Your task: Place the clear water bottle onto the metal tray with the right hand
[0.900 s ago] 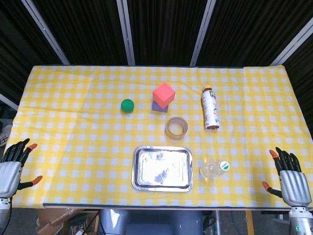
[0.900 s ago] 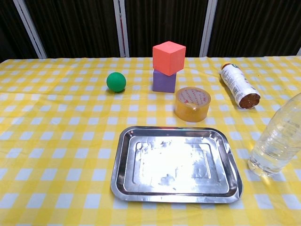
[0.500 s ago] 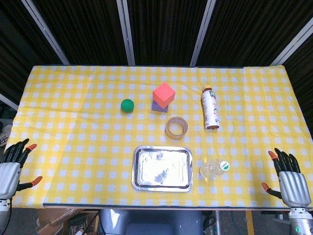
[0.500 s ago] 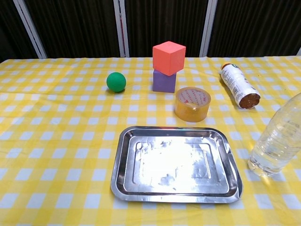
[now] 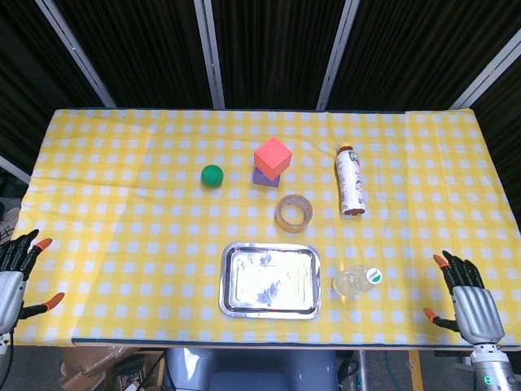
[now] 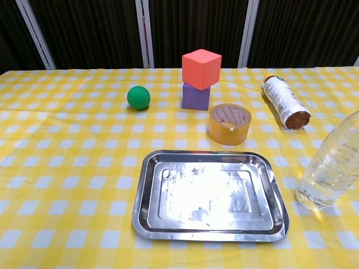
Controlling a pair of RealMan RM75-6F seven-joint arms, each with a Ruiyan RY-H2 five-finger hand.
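The clear water bottle stands upright on the counter, just beside the right edge of the metal tray and not on it. The tray is bare inside.

Compared with the pictures taken shortly before, the right hand is seen lower and nearer the near edge of the head view, and the left hand has risen slightly. Both hands are released: the fingers are spread and nothing is held. Neither hand appears in the chest view. The objects on the counter have not shifted.

This change is judged to carry the right hand toward the bottle rather than away from it, so the task is taken to be at its very start, with the approach just begun. A reach to the left across the near-right corner of the counter is still required.

Farther back are a roll of clear tape, a red cube stacked on a purple cube, a green ball and a labelled drink bottle lying on its side.
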